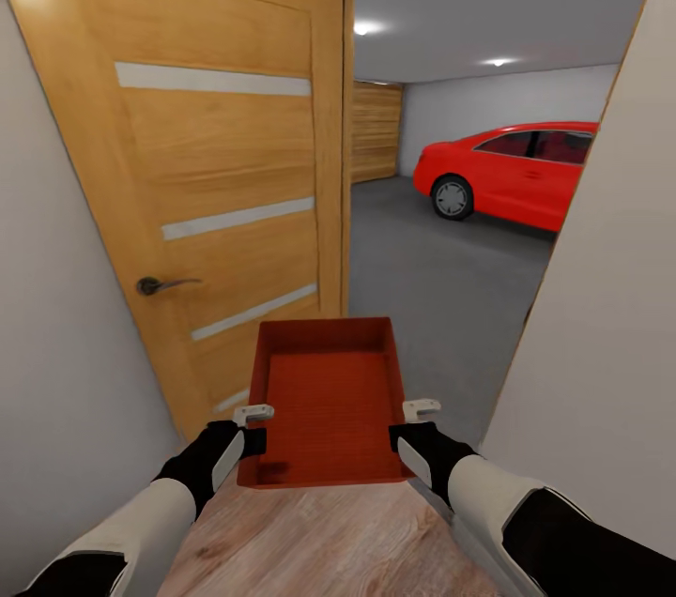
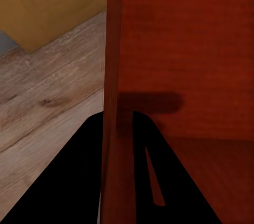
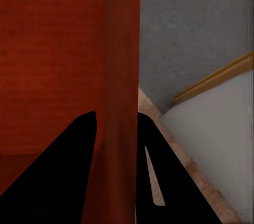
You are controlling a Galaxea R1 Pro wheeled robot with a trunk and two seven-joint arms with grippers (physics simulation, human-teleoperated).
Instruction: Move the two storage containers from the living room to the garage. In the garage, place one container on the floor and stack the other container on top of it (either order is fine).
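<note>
From my head camera, I am carrying an orange-red rectangular open-topped storage container [image 1: 327,405] between both arms at an open wooden panel door [image 1: 216,175], facing the garage's dark grey concrete floor [image 1: 432,278] and red car [image 1: 512,170]. My left gripper [image 1: 252,428] is clamping its left wall; my right gripper [image 1: 406,428] is clamping the right wall.

In my left wrist camera, my black fingers [image 2: 153,166] are straddling the container's wall [image 2: 112,102] above light wood planks [image 2: 47,108].

In my right wrist camera, my fingers [image 3: 69,166] are pinching the opposite wall [image 3: 123,76].

The storage container [image 1: 326,400] is held in front of the robot, between the left gripper [image 1: 252,428] and the right gripper [image 1: 410,425]. An open door [image 1: 197,193] stands at the left. Beyond the doorway lies the garage floor [image 1: 432,268], with a car [image 1: 512,170] far right.
</note>
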